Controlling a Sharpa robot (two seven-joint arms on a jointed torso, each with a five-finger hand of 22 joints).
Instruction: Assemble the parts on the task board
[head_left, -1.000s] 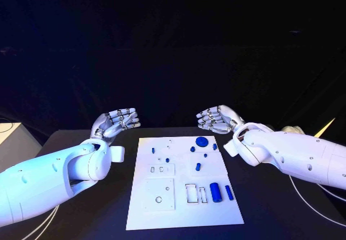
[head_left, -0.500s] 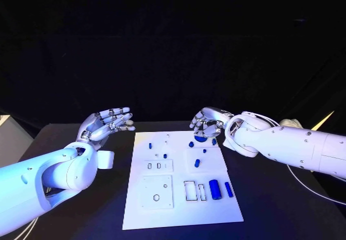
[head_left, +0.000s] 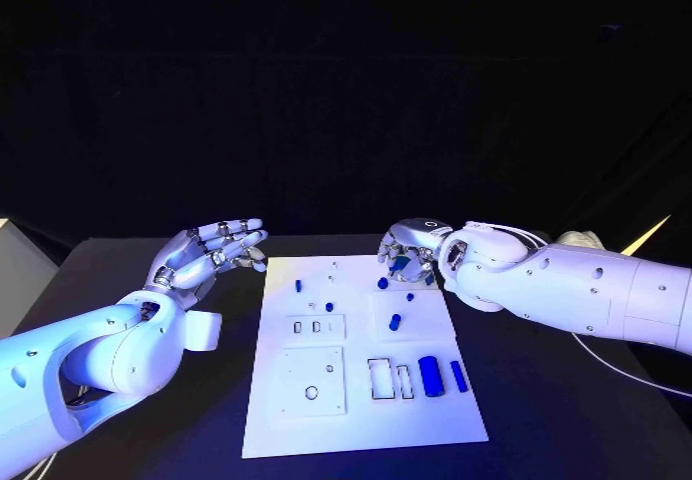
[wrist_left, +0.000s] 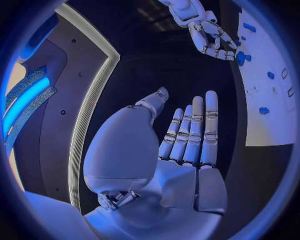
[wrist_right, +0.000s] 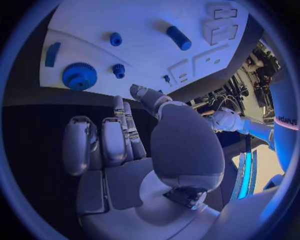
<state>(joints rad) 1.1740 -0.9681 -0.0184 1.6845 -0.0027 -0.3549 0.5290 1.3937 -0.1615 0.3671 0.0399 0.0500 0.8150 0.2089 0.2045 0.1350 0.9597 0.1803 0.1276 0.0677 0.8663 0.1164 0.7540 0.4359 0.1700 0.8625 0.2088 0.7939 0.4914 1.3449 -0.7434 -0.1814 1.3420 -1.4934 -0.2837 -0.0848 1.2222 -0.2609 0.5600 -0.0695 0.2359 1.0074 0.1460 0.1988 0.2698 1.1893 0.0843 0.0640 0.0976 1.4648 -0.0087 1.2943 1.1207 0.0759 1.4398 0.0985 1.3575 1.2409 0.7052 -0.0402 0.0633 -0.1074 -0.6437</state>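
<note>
**Operator:** Where do things stand, biggest first?

**Me:** The black table (head_left: 173, 440) carries the white task board (head_left: 361, 400) in its middle. My right arm (head_left: 577, 285) reaches in over the board's far right corner; my left arm (head_left: 101, 350) sits off the board's left side. On the board, the blue gear (wrist_right: 79, 76) lies near that far corner, just under my right hand (head_left: 407, 250). A large blue cylinder (head_left: 430, 376) and a slimmer blue peg (head_left: 457, 376) lie side by side near the right edge, and a small blue peg (head_left: 394, 322) lies mid-board.

**Operator:** What could go wrong?

**Me:** My guess: the gear is flat and low, so fingers closing from above could slide off its rim and push it toward the board's edge, or nudge the little pieces beside it.

**Operator:** And your hands?

**Me:** My right hand hovers palm down above the gear, fingers curled and nearly closed, holding nothing. My left hand (head_left: 209, 250) is raised beside the board's far left corner, fingers gently curled and close together, palm toward the board, empty.
</note>
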